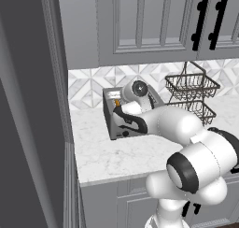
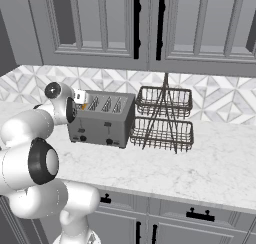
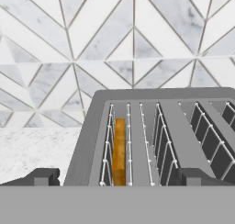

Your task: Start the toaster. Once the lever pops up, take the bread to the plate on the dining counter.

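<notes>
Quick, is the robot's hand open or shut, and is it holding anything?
Gripper: open, holding nothing; its jaws stand wide above the boxy grey metal toaster, either side of the thin orange-tan bread slice.

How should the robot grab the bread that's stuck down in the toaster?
Best guess: pinch the bread by its top edge, coming straight down from above. It stands upright in the toaster's end slot, wire guards hugging both flat faces, so the top edge looks like the easiest part to reach.

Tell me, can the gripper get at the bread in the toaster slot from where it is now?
Probably yes. The gripper is open and sits just over the toaster, with the bread upright in the slot right between its fingers. Nothing covers the slot.
</notes>
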